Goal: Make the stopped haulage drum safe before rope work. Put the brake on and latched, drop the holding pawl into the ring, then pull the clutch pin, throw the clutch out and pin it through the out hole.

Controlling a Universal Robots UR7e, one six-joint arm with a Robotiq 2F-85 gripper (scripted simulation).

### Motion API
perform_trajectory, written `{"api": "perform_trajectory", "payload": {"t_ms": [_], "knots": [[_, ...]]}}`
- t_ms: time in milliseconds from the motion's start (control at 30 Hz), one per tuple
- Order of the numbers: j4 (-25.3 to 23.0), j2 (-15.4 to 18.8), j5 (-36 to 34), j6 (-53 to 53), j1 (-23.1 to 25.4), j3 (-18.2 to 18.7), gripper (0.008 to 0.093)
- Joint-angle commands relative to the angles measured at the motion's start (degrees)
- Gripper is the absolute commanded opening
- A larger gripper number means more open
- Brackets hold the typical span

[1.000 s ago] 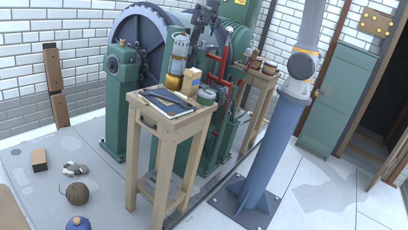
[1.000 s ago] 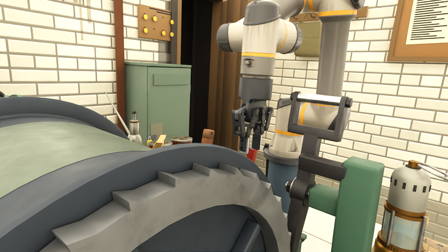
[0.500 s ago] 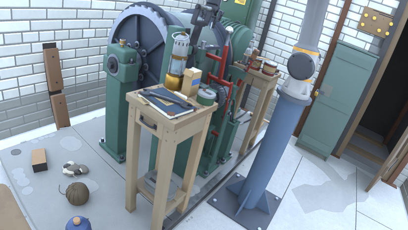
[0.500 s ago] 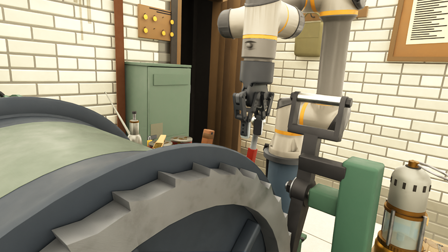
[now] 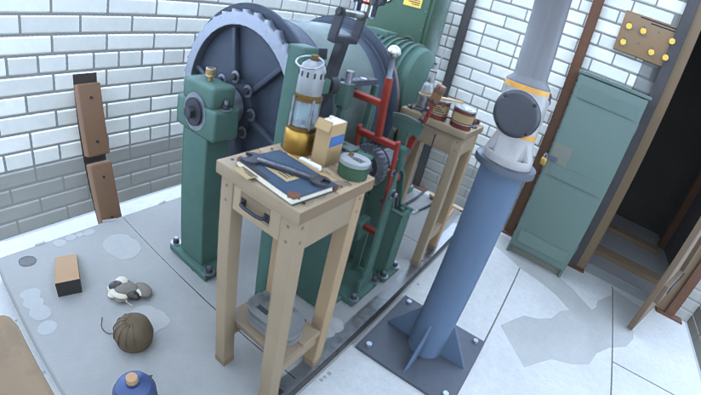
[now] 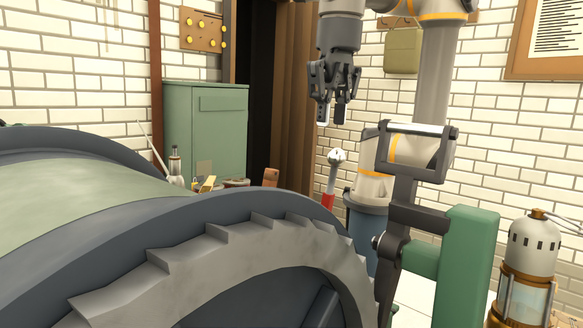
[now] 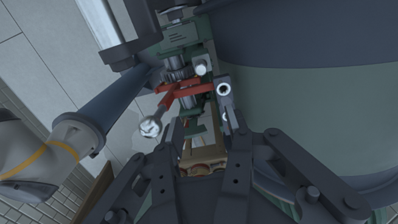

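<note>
My gripper (image 6: 331,114) hangs open and empty above the red lever, pointing down, beside the drum (image 6: 81,191). The red lever with its chrome ball knob (image 6: 336,156) (image 5: 394,50) (image 7: 149,127) stands upright below the fingers and apart from them. The dark holding pawl with a steel bar handle (image 6: 414,130) (image 5: 349,19) stands upright on its green bracket, its tip beside the toothed ratchet ring (image 6: 261,244). Below, the wrist camera shows the red clutch fork (image 7: 182,88) around the gear shaft and a round pin head (image 7: 200,67) beside it.
A wooden table (image 5: 289,196) with a lamp (image 5: 304,105), book, box and tin stands before the machine. A second table (image 5: 444,132) holds cans and a bottle. The arm's blue pedestal (image 5: 466,255) rises to the right, and a green cabinet (image 5: 579,167) stands by the wall.
</note>
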Motion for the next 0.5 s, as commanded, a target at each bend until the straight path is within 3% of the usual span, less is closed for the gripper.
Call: {"api": "perform_trajectory", "payload": {"t_ms": [0, 233, 467], "knots": [[0.7, -0.1, 0.0, 0.0, 0.0, -0.7, 0.0530], [5.3, -0.3, 0.0, 0.0, 0.0, -5.0, 0.0530], [7.2, -0.3, 0.0, 0.0, 0.0, -6.9, 0.0530]]}}
